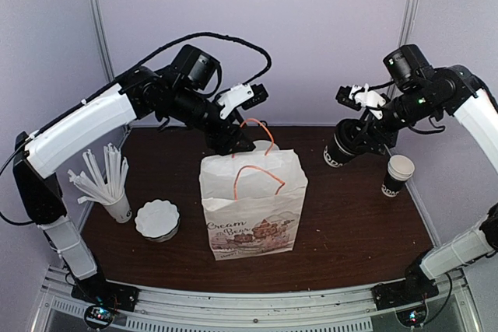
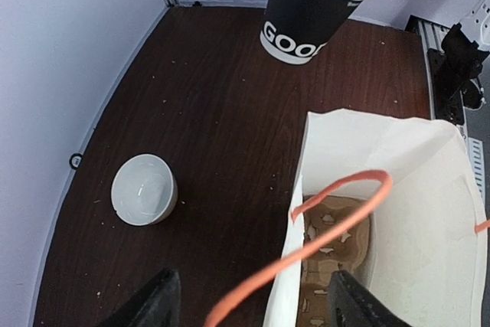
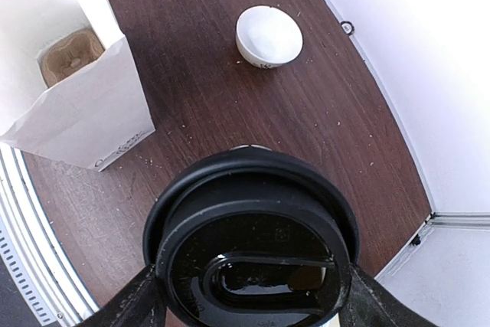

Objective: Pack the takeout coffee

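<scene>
We are gripping the black lidded paper cup [image 2: 306,13] in our right tool [image 1: 352,139], left tool [image 1: 232,141] gaping over the white paper bag [image 1: 253,200].

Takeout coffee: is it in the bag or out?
Out. The right end effector holds the takeout coffee in the air, right of the bag; only the pulp carrier shows inside.

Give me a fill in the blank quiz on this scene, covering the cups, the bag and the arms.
1. The lidded cup is held in the air by the ___ gripper.
2. The bag has ___ handles.
3. Inside the bag lies a brown pulp ___.
4. The cup standing on the table has no ___.

Missing words: right; orange; carrier; lid.
</scene>
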`<state>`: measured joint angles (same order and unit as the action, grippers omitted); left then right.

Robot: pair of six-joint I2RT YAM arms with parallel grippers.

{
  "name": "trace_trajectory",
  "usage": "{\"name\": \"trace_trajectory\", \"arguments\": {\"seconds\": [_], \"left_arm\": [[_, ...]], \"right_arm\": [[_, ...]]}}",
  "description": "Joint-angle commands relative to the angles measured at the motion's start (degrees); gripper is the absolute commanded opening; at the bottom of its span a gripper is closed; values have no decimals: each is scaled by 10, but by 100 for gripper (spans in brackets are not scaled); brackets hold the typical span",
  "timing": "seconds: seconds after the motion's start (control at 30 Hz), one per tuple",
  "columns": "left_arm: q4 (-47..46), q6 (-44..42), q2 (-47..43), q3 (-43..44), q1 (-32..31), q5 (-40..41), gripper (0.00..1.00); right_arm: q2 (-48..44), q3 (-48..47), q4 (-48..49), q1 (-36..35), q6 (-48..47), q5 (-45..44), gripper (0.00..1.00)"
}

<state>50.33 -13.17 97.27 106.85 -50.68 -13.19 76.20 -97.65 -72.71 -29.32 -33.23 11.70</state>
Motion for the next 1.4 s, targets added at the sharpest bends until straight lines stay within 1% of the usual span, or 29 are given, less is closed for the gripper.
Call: {"name": "trace_trajectory", "arguments": {"seconds": [0.0, 0.1, 0.2, 0.37, 0.4, 0.47, 0.5, 0.63, 0.8, 0.97, 1.17, 1.37], "left_arm": [[28, -21, 29, 33, 3, -17, 64], [29, -25, 34, 34, 3, -38, 53], [37, -26, 44, 45, 3, -62, 43], [75, -14, 93, 118, 3, -91, 26], [82, -12, 105, 133, 2, -97, 20], [88, -7, 128, 160, 1, -111, 2], [87, 0, 135, 171, 1, -116, 0], [55, 29, 143, 184, 1, -135, 0], [8, 56, 145, 199, 1, -142, 0], [-2, 72, 153, 231, 1, -170, 0], [-18, 85, 154, 222, 1, -172, 0], [-58, 126, 154, 193, 1, -145, 0]], "right_arm": [[-14, -36, -5, 3, 2, -8, 75], [-13, -80, -13, 3, 2, -5, 75], [-12, -119, -13, 4, 3, 24, 75], [-14, -143, 4, 3, 5, 71, 76], [-16, -144, 8, 3, 5, 74, 76], [-18, -151, 11, 3, 4, 77, 76], [-19, -156, 11, 3, 1, 79, 76], [-28, -177, 16, 3, -8, 100, 76], [-24, -214, 10, 3, 7, 176, 77], [-22, -218, -11, 2, 5, 251, 77], [-19, -229, -30, 0, 6, 321, 77], [-17, -232, -36, -3, 7, 347, 77]]}}
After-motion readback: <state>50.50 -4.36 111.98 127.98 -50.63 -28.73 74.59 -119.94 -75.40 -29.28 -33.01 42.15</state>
